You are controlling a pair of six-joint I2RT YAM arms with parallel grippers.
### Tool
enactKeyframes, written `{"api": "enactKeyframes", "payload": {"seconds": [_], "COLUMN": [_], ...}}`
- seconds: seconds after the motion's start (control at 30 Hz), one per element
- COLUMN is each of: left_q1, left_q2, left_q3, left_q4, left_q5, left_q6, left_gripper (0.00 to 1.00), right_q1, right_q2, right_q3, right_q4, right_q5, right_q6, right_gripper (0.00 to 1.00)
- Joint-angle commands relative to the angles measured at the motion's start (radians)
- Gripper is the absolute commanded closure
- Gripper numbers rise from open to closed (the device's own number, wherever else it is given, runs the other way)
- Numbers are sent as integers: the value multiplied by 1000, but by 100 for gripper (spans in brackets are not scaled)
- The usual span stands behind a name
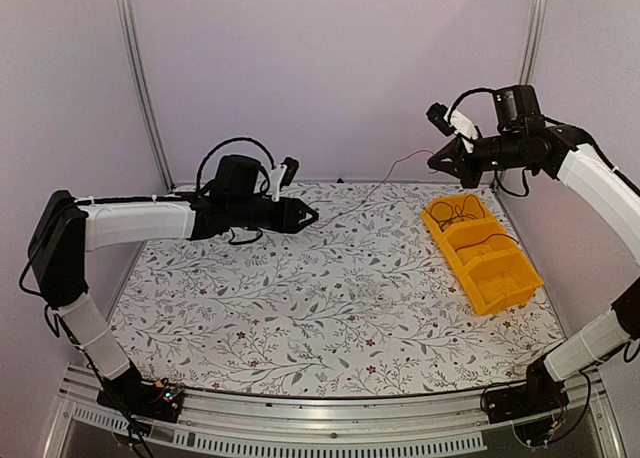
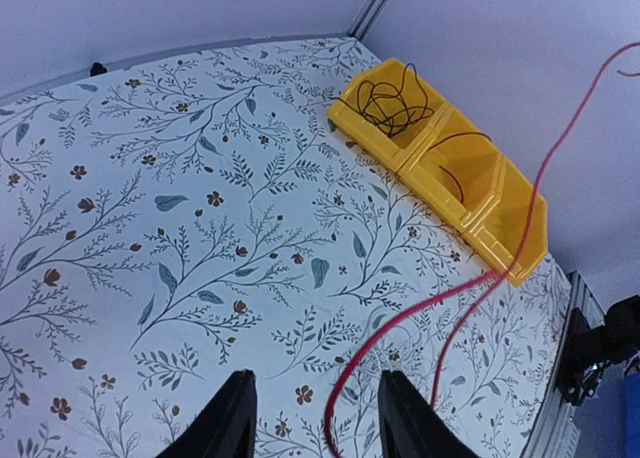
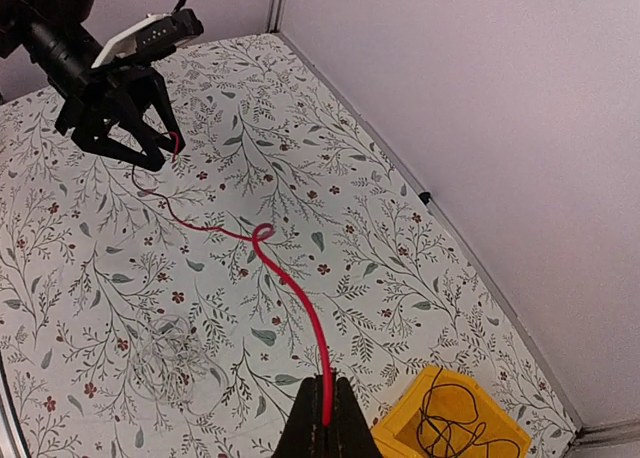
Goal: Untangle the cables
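Two arms work over one wide bench [image 1: 300, 318] covered in a white cloth printed with leaves and small flowers. A yellow plastic bin [image 1: 505, 300] with three compartments sits below and just beside the right gripper [image 3: 322, 418].

The right gripper is closed flat on a thin red insulated cable [image 3: 300, 300], pinching it near one end. From there the red cable spans across to the left gripper [image 2: 318, 418], forming one small loop partway. The left gripper stands with its jaws moderately apart. The red cable passes between them unclamped, and contact with a finger cannot be confirmed.

Thin black cables [image 2: 390, 98] lie coiled in the bin compartment nearest the right gripper, with a single black strand in the middle one. A pale, nearly transparent cable bundle [image 3: 165, 353] rests on the bench, below and between the two grippers.

Handling: the cables are judged light, limp and slightly springy where coiled. A pinch close to a free end should give the best control. A grip at mid-span risks drawing the small loop tight. Apply tension slowly.
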Motion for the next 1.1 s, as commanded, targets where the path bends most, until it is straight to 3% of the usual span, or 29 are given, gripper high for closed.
{"api": "enactKeyframes", "payload": {"seconds": [0.0,0.3,1.07], "left_q1": [6,5,6], "left_q2": [-63,-94,-110], "left_q3": [-3,-17,-18], "left_q4": [28,47,40], "left_q5": [-22,-14,-29], "left_q6": [17,22,31], "left_gripper": [55,51,51], "right_q1": [-47,-181,-336], "right_q2": [-61,-115,-105], "right_q3": [-54,-141,-344], "right_q4": [39,36,73], "right_q5": [23,53,153], "right_q6": [-3,-25,-130], "right_gripper": [100,100,100]}}
